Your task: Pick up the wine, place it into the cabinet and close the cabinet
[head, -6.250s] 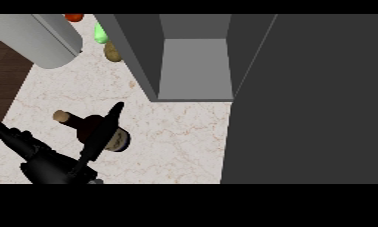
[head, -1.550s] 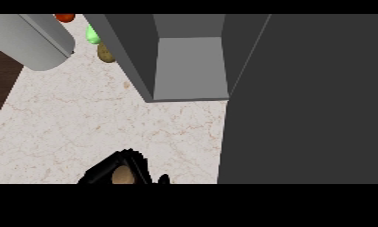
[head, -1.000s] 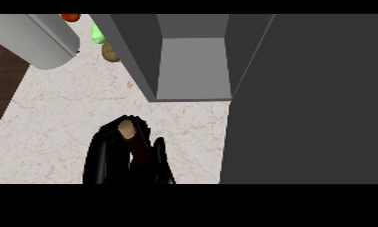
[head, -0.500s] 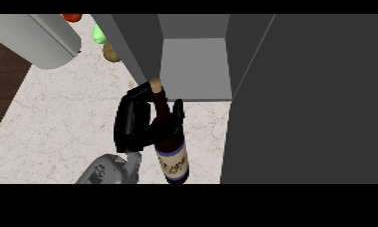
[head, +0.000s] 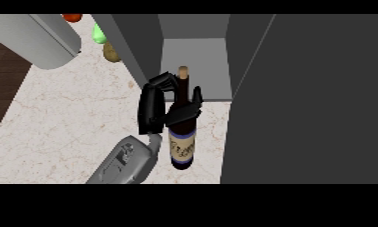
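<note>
- Wine bottle (head: pixel 181 136) in head view: held off the marble counter (head: pixel 66 116), neck up-frame, cork end just at the open cabinet (head: pixel 193 66) mouth, base toward the robot.
- Left hand (head: pixel 164 107) curled round the bottle's shoulder and neck, gripping it; grey forearm comes in from below.
- Long axis points nearly straight into the compartment, so the next move looks like a push forward along it.
- Cabinet door (head: pixel 310 101) open at right.
- Right hand not visible.

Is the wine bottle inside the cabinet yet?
Not yet. The left hand holds the wine bottle over the counter, its cork end pointing at the open cabinet.
</note>
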`<state>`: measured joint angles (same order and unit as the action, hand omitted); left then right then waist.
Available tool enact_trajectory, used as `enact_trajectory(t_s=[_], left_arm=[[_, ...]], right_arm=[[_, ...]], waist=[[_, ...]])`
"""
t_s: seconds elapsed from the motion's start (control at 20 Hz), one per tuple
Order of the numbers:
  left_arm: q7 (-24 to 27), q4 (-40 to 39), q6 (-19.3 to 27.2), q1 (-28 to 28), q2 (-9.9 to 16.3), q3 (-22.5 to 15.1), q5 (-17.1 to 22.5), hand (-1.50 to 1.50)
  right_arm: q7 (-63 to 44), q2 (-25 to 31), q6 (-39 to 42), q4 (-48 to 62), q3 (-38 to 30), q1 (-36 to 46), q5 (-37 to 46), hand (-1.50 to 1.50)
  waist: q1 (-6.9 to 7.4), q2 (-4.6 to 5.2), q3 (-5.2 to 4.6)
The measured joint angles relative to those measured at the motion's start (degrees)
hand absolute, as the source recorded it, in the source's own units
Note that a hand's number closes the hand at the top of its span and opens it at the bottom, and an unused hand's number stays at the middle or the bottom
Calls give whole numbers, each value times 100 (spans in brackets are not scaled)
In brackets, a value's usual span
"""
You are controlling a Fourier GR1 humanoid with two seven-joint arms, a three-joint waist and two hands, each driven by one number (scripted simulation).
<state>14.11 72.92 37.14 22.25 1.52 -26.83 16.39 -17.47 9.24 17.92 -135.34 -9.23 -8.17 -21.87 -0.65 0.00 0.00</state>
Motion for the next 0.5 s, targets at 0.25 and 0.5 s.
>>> enact_trajectory(t_s=[0.25,0.5], left_arm=[[424,-763,8,214,-105,22,137,150],[850,-1456,69,569,-137,-19,538,150]], right_arm=[[70,-74,76,77,-45,62,-44,-150],[-123,34,90,91,-248,180,-206,-150]], waist=[[-6,5,-1],[-26,9,-3]])
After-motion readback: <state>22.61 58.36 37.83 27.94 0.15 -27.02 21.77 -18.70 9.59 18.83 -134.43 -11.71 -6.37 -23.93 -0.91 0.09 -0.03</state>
